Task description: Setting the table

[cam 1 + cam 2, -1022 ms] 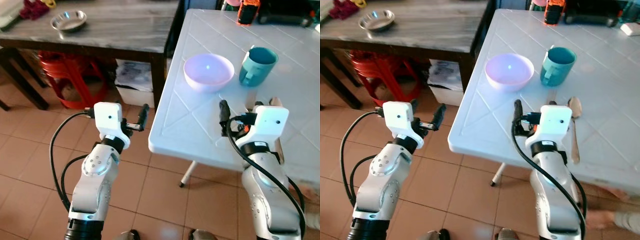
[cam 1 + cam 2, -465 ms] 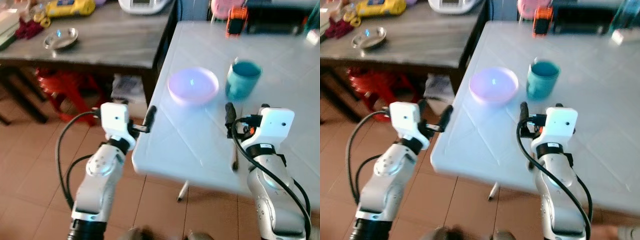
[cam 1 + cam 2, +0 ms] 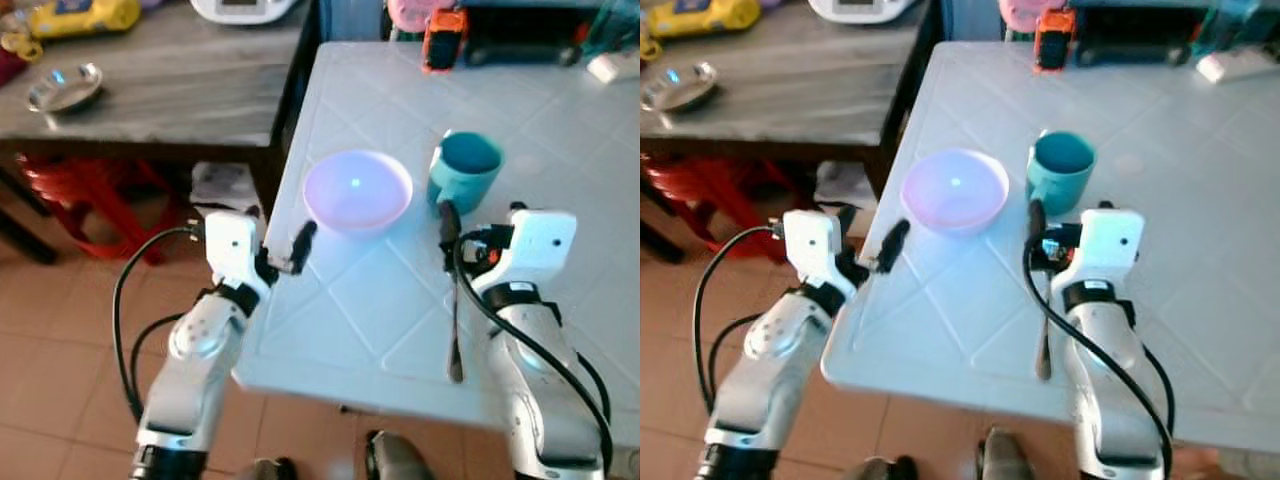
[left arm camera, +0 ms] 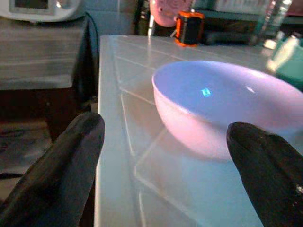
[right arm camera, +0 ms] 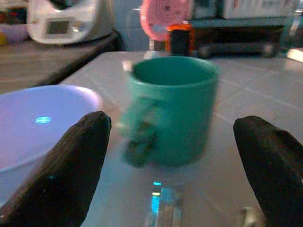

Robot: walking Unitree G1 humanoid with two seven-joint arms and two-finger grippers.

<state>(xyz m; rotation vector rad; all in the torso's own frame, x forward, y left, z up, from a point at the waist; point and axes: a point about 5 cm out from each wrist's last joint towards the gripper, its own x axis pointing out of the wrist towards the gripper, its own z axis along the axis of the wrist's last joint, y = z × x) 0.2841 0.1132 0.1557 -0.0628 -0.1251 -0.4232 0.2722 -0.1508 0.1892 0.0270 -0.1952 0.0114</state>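
Left eye view: a pink bowl [image 3: 357, 189] sits near the white table's [image 3: 380, 300] left edge, a teal mug [image 3: 464, 171] just right of it. Both grippers hover with fingers apart — left gripper [image 4: 165, 161] facing the bowl, right gripper [image 5: 184, 165] facing the mug.
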